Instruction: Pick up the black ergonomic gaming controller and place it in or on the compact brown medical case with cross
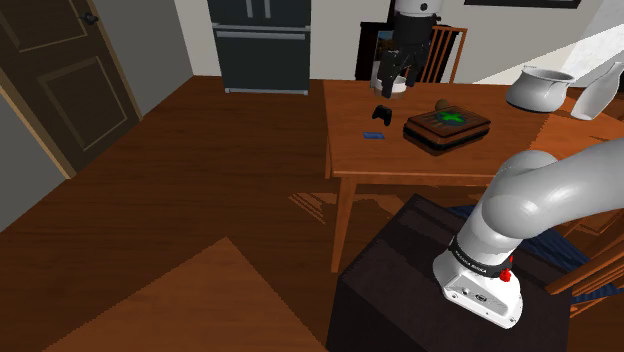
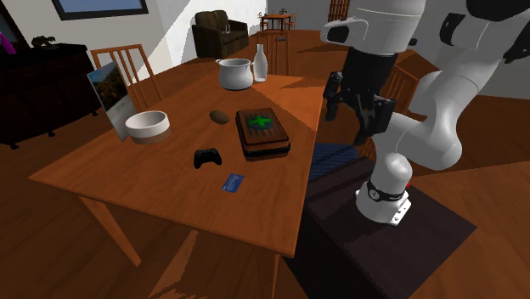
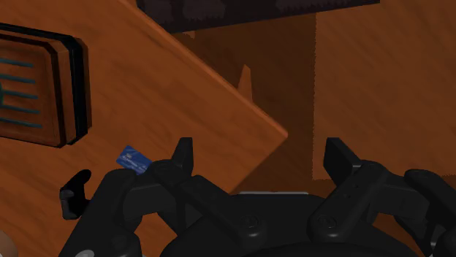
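gripper: black two-finger gripper (image 3: 261, 157) was released, jaws wide apart, nothing between them; it hung above and past the bench edge.
controller: small black ergonomic gaming controller (image 2: 207, 158) lay flat on the brown wooden bench (image 2: 127, 178), at 8 o'clock of the case in the second exterior view, apart from it.
case: flat brown case with a green cross (image 2: 262, 132) was shut, at 9 o'clock of the gripper in that view.
card: small blue card (image 2: 232, 183) lay just beside the controller, at 5 o'clock.
risk 1: the reach crossed the case; a low sweep would likely knock it.
risk 2: the controller was low and lobed; an off-centre pinch could slip, or skate it onto the card.
risk 3: the case top was flat but small; a sloppy release could let the controller slide off.
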`<action>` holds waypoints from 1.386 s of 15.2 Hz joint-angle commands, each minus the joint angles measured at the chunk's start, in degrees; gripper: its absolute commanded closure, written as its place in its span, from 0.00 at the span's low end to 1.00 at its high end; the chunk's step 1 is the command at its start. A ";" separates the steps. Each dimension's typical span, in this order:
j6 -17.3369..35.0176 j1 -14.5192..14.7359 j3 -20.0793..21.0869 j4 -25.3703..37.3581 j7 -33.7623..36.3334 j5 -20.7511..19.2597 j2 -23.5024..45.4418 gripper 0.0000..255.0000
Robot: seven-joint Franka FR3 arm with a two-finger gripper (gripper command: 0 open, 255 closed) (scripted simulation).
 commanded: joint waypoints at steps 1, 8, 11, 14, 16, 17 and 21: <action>0.00 0.00 0.00 0.00 0.00 0.00 0.00 0.00; 7.79 -2.84 -7.32 0.24 -6.04 -2.78 7.99 0.00; 10.94 -3.87 -10.35 1.34 -8.64 -3.37 12.26 0.00; 13.89 -4.76 -13.31 3.04 -11.34 -3.48 16.96 0.00; 15.70 -5.27 -15.24 4.50 -13.20 -3.25 20.32 0.00; 16.56 -5.52 -16.18 5.33 -14.17 -3.03 22.07 0.00; 19.57 -6.47 -19.79 9.30 -18.25 -1.40 29.46 0.00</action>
